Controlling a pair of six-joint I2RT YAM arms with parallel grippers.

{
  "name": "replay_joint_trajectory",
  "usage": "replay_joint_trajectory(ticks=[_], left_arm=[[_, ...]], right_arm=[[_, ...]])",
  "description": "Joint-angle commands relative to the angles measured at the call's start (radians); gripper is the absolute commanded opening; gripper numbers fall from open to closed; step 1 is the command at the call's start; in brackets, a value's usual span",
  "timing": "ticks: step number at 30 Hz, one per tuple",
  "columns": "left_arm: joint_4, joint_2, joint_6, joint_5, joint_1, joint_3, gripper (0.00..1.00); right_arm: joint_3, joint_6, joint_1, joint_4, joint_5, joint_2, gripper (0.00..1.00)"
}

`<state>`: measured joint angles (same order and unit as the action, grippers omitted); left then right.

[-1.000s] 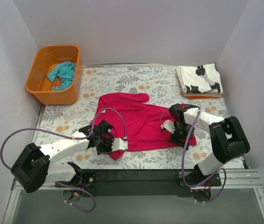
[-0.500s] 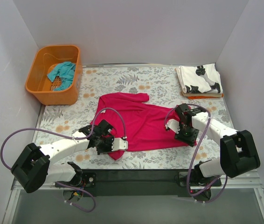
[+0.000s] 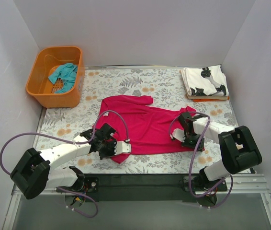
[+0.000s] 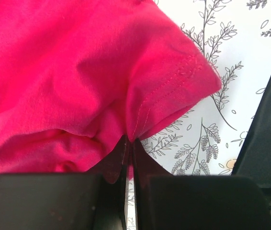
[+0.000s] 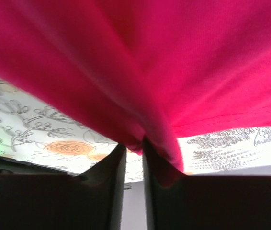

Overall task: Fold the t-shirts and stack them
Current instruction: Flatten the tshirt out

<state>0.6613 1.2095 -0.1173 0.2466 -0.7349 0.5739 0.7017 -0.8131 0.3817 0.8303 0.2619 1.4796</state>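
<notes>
The magenta-red t-shirt (image 3: 142,124) lies spread in the middle of the floral table. My left gripper (image 3: 110,145) is shut on its near-left sleeve edge; the left wrist view shows the sleeve hem (image 4: 169,96) pinched between the jaws. My right gripper (image 3: 189,135) is shut on the shirt's near-right edge, with the red cloth (image 5: 164,72) lifted and draped over the jaws. The white t-shirt with black marks (image 3: 205,81) lies folded at the back right. The teal t-shirt (image 3: 63,75) lies crumpled in the orange basket.
The orange plastic basket (image 3: 42,91) stands at the back left corner. Purple cables loop from both arms over the table. Grey walls close in the table on three sides. A black bar runs along the near edge (image 3: 140,179).
My right gripper has moved a little to the right with the shirt's right edge, bunching the cloth there. The left gripper has stayed put on the sleeve.
</notes>
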Motion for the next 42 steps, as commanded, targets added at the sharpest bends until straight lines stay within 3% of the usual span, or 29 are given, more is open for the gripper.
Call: replay_joint_trajectory(ticks=[1,3,4,5,9,12,16,22,31,42], left_arm=[[0.076,-0.007,0.028,0.017,0.002,-0.045,0.0],[0.078,-0.01,0.03,0.016,0.002,-0.043,0.0],[0.074,-0.013,0.036,0.016,0.002,-0.042,0.0],[0.072,-0.018,0.039,0.017,0.002,-0.033,0.0],[0.084,-0.022,0.083,0.054,0.034,0.035,0.0],[0.089,-0.011,0.143,0.097,0.118,0.13,0.0],[0.116,0.053,0.168,0.181,0.338,0.265,0.0],[0.097,0.111,0.228,0.212,0.466,0.418,0.0],[0.095,0.091,0.372,0.168,0.52,0.667,0.0],[0.035,-0.099,0.557,-0.09,0.539,1.03,0.0]], right_arm=[[-0.042,-0.015,-0.006,-0.109,-0.035,0.041,0.2],[-0.028,-0.018,-0.006,-0.106,-0.036,0.025,0.15],[-0.025,-0.018,-0.006,-0.105,-0.035,0.019,0.04],[-0.021,-0.02,-0.006,-0.096,-0.036,0.002,0.01],[0.05,-0.018,-0.007,-0.031,-0.072,-0.068,0.01],[0.128,-0.017,-0.007,-0.002,-0.084,-0.133,0.01],[0.217,-0.012,-0.02,0.009,-0.075,-0.14,0.01],[0.314,0.0,-0.059,0.004,-0.069,-0.073,0.01],[0.574,-0.003,-0.107,0.013,-0.052,-0.108,0.01],[0.913,0.045,-0.113,0.015,-0.01,-0.304,0.01]])
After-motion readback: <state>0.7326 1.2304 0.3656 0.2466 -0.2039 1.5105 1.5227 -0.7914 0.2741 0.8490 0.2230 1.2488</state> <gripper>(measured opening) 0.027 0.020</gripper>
